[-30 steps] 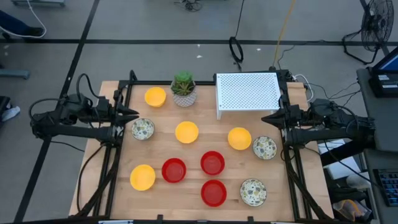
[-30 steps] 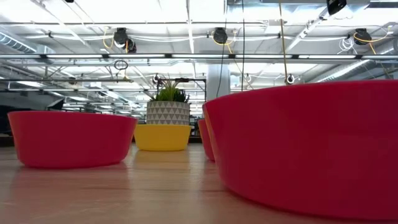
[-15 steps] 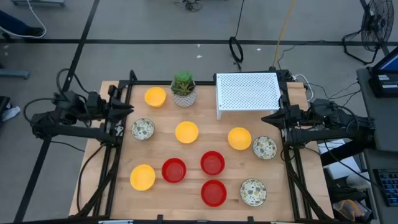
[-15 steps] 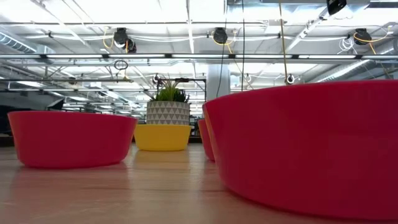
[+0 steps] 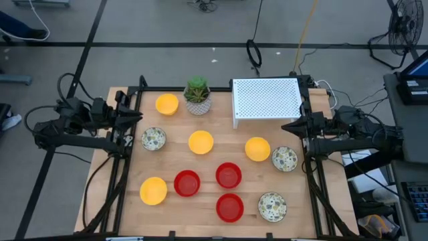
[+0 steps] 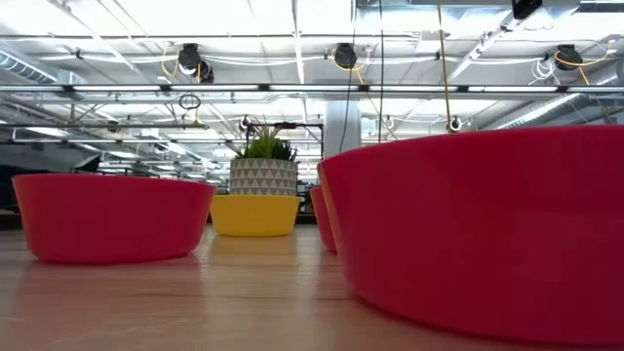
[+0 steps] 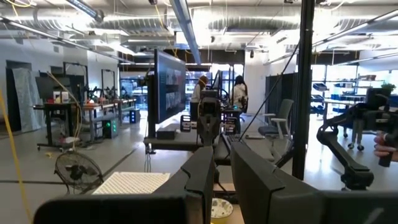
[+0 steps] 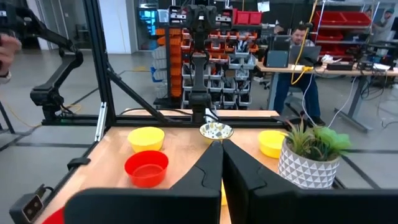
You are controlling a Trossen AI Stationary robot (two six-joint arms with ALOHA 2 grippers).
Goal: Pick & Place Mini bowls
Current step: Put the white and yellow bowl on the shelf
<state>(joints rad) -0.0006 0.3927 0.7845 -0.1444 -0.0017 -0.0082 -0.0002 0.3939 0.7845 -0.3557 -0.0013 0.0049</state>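
Ten mini bowls lie on the wooden surface (image 5: 207, 171). Nearest the front edge sit a red bowl (image 5: 230, 207) and a speckled bowl (image 5: 272, 205); behind them a yellow bowl (image 5: 153, 190), a second red bowl (image 5: 187, 183) and a third red bowl (image 5: 229, 175). The middle row holds a speckled bowl at left (image 5: 154, 138), a central yellow bowl (image 5: 200, 142), and a yellow bowl at right (image 5: 257, 148) just beside a third speckled bowl (image 5: 284, 158). Farthest back stand a fourth yellow bowl (image 5: 167, 104), the potted plant (image 5: 197, 96) beside it, and the white perforated rack (image 5: 266, 99). In the low view, the red bowls fill the foreground and hide most of the surface. The left gripper (image 5: 140, 116) sits at the left edge, fingers nearly together, holding nothing; the right gripper (image 5: 286, 126) waits at the right edge, fingers pressed together, empty. Compared with 1 second earlier, the left arm has drawn back slightly from the speckled bowl at left; all bowls are unmoved.
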